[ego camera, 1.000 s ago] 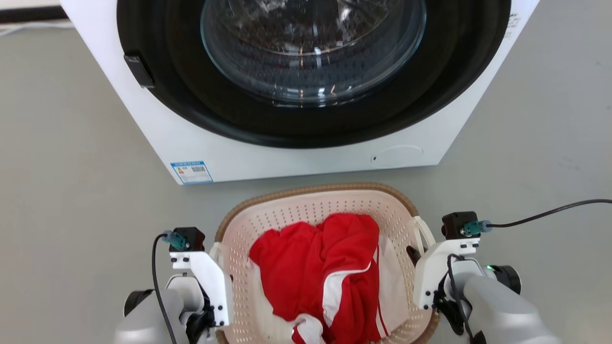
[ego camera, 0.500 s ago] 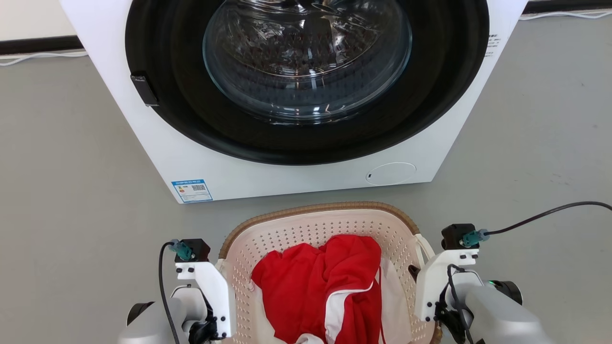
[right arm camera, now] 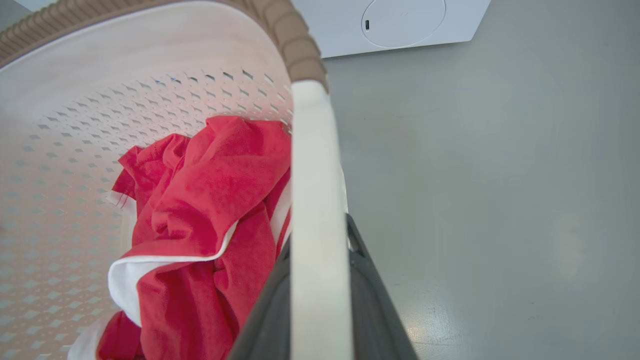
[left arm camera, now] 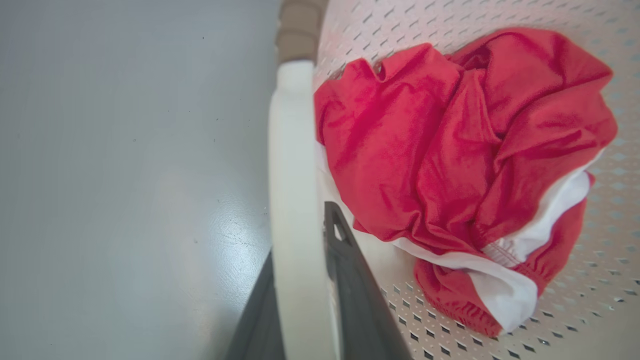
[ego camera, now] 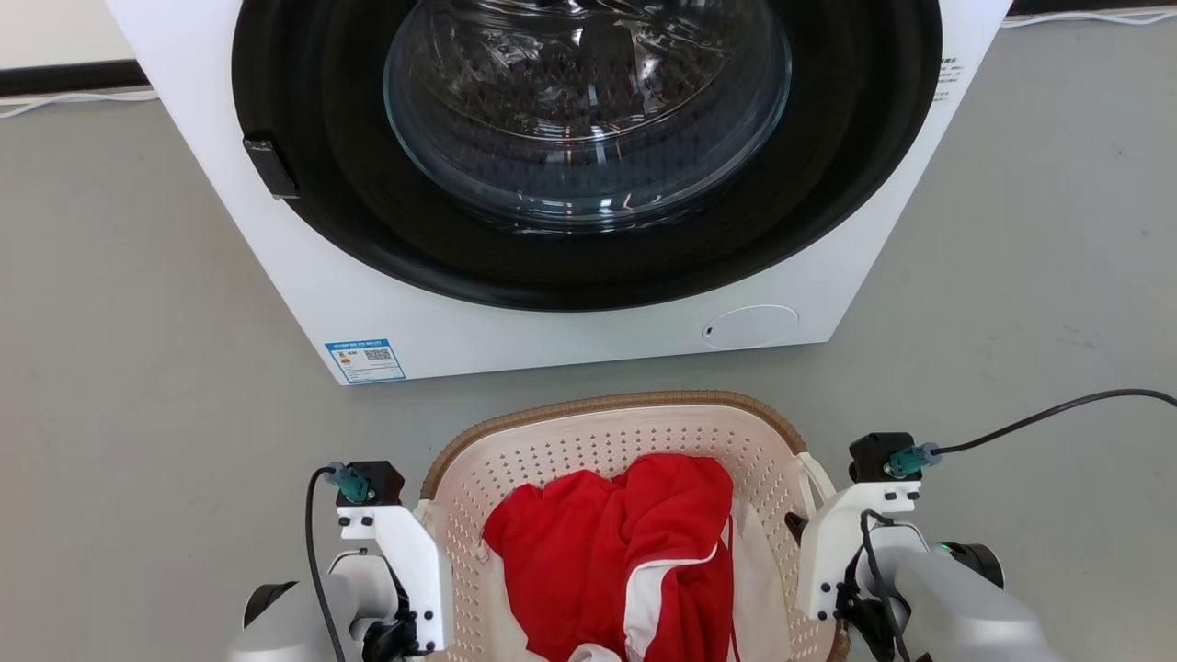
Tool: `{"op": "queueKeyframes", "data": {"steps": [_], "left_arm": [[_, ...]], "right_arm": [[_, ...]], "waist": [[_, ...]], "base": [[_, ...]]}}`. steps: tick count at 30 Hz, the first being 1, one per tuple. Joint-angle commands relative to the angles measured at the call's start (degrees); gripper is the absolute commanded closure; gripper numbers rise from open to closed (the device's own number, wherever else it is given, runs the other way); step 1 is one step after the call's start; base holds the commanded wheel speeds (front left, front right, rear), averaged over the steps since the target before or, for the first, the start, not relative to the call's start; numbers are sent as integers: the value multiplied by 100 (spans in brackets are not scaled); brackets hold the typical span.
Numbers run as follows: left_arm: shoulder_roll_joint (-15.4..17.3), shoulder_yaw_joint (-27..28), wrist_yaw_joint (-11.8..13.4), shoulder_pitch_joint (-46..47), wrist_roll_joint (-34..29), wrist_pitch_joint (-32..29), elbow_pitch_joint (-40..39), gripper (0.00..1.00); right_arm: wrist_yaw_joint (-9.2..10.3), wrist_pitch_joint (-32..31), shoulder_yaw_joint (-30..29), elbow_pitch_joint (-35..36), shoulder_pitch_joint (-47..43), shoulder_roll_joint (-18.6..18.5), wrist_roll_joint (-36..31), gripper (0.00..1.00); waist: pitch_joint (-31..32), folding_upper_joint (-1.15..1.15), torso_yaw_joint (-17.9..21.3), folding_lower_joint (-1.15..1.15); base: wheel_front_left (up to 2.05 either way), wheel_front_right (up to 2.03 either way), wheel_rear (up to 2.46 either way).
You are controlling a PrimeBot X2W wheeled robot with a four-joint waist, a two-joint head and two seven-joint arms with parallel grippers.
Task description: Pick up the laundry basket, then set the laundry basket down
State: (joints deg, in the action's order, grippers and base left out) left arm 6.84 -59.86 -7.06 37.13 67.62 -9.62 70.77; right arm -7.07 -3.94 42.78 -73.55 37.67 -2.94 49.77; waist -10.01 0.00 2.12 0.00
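The laundry basket [ego camera: 625, 432], cream and perforated with a brown woven-look rim, sits low in the head view between my two wrists, just in front of the washer. A red and white garment [ego camera: 625, 552] lies crumpled inside it. In the left wrist view my left gripper [left arm camera: 300, 230] is shut on the basket's white left handle [left arm camera: 292, 150], one dark finger on each side. My right gripper [right arm camera: 317, 235] is likewise shut on the white right handle [right arm camera: 315, 165]. I cannot tell whether the basket's bottom touches the floor.
A white front-loading washer [ego camera: 570, 340] with a shut round glass door [ego camera: 588, 110] stands close beyond the basket. Grey floor [ego camera: 1011, 276] spreads left and right of it. A black cable [ego camera: 1057, 409] runs off from my right wrist to the right.
The whole head picture has shifted, so the camera moved: washer and basket sit lower in it than a second ago. Both grippers keep the same hold on the handles.
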Motion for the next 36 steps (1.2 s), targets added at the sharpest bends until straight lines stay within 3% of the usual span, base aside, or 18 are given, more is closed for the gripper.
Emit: {"op": "queueKeyframes", "data": {"steps": [1,20,36], "left_arm": [[154,61,-43,262,28,80,-11,100],[189,-52,-43,349,134,244,23,100],[331,-120,-43,820,111,817,-9,100]], "right_arm": [[-42,83,100,9,35,6,54,100],[-42,223,255,0,75,6,283,100],[-42,834,361,15,521,6,392,100]], "waist": [[-11,0,-6,0],[-166,0,0,0],[-1251,0,-9,0]], "base": [[0,0,0],[0,0,0],[0,0,0]]}}
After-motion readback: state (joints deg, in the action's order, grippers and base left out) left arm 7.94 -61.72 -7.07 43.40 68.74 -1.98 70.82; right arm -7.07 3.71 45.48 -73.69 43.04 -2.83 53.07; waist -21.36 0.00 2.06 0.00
